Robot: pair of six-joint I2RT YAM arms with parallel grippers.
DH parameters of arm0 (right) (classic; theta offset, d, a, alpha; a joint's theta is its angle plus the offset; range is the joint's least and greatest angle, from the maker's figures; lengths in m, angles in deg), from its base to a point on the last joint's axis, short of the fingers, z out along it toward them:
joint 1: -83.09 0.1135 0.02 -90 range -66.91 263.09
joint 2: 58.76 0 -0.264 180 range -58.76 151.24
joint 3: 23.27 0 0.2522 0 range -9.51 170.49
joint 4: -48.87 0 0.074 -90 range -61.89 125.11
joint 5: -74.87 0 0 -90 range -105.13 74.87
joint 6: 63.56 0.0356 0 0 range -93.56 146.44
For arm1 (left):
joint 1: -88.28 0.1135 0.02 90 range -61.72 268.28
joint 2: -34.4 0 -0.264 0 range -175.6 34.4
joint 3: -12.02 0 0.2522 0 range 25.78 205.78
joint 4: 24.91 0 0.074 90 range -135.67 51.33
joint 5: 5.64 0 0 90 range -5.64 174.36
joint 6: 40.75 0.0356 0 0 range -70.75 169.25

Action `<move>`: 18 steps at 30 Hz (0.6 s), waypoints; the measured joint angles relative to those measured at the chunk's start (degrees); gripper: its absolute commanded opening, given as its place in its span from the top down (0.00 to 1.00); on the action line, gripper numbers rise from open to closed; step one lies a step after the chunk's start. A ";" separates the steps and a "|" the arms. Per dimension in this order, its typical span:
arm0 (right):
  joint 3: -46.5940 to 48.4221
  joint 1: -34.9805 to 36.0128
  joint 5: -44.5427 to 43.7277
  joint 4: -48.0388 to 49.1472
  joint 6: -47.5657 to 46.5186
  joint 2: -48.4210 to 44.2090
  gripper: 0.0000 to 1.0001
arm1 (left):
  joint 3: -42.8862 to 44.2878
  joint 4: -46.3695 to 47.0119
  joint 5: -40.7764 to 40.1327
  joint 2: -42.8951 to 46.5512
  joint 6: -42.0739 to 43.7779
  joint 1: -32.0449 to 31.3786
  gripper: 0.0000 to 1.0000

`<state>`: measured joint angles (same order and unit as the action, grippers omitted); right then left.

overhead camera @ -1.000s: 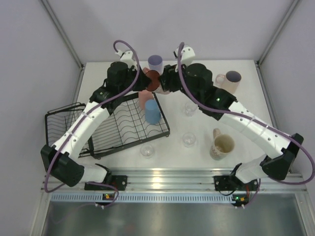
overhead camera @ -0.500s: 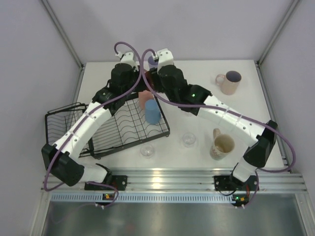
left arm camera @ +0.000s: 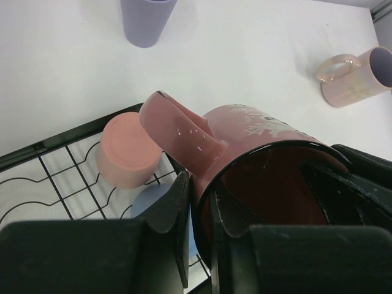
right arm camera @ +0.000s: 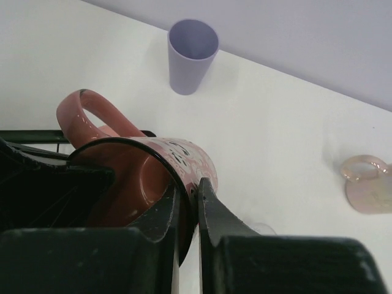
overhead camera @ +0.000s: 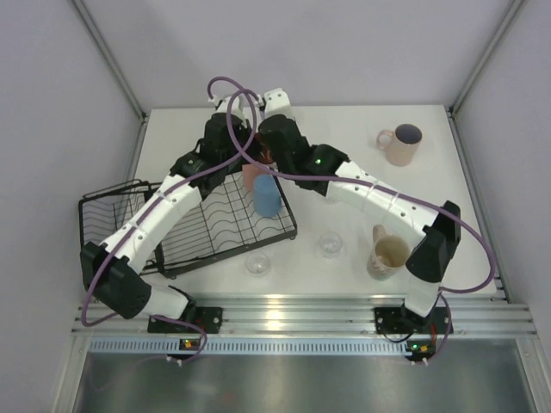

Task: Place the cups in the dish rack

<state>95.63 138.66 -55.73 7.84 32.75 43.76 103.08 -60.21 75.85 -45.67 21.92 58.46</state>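
The left gripper was clamped on the rim of the dark pink mug, one finger inside and one outside, right beside the handle. The right gripper pinched the opposite side of the same rim, its fingers closed tight on the wall. Held by both arms, the mug was tipped on its side, mouth toward the wrist cameras and handle up, in the air over the far right corner of the dish rack.

Just below it in the rack a salmon tumbler stood upside down, with a blue tumbler next to it on the near side. Past the rack, a lavender tumbler stood upright on the white table. A pale pink mug sat far off to the right at the back. Nearer the arm bases, a cream mug stood on the right, and two clear glasses sat on the table by the rack's near right corner.
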 measured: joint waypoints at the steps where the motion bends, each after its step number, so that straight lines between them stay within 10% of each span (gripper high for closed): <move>1: 0.00 0.00 -0.44 -0.26 -0.07 0.26 1.00 | -0.02 -0.07 -0.20 -0.07 0.02 -0.09 1.00; 18: -15.87 -0.24 -2.23 16.68 -11.34 -10.82 1.00 | -0.13 5.57 7.10 -0.13 -3.52 -1.09 0.78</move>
<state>79.76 138.42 -57.96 24.52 21.41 32.94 102.95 -54.64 82.95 -45.80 18.40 57.36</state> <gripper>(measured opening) 0.090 0.196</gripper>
